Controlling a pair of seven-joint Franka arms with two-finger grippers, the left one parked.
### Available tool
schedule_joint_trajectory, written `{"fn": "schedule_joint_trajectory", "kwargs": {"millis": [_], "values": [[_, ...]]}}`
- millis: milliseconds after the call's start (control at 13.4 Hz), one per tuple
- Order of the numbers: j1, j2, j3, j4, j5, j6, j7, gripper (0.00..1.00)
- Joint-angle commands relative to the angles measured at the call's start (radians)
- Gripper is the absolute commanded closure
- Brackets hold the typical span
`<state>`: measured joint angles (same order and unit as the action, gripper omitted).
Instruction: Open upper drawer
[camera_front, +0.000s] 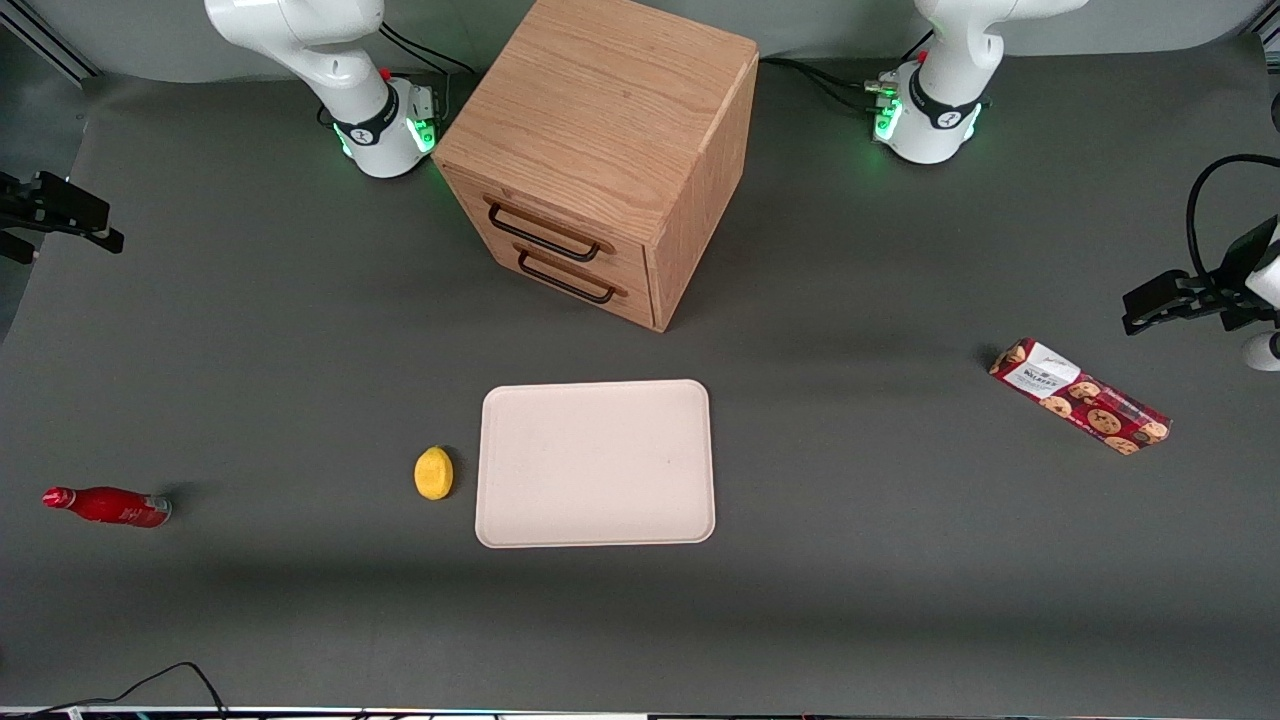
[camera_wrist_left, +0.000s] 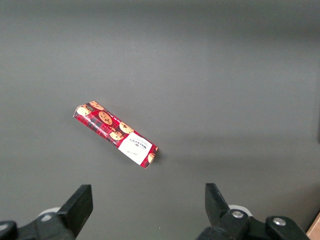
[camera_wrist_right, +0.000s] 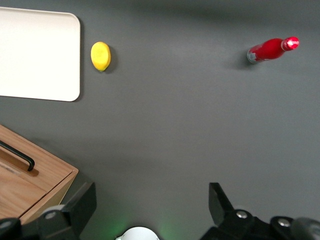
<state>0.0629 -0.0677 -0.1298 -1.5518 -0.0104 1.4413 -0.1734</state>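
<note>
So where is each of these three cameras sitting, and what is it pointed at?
Front view: high above the table's edge, looking down at the cabinet, tray and both arm bases; the right arm's gripper hangs at the working arm's end.
Right wrist view: on the working arm, looking down past its open gripper at the lemon and bottle.
Left wrist view: on the parked arm, above the cookie box.
Shared: front and right wrist both show tray, lemon, bottle, cabinet.

A dark grey matte table (camera_front: 860, 600) fills the scene under soft, even light.
</note>
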Motion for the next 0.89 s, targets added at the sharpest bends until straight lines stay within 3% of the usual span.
{"fn": "schedule_joint_trajectory", "kwargs": {"millis": [0,298,522,820], "values": [[0.040,0.009,0.042,0.022,0.015,-0.022,-0.017,0.00],[0.240,0.011,0.042,0.007,0.018,-0.030,-0.006,0.00],[0.378,0.038,0.026,-0.011,0.111,-0.024,-0.006,0.00],[0.553,0.091,0.016,-0.005,0.118,0.048,-0.015,0.00]]}}
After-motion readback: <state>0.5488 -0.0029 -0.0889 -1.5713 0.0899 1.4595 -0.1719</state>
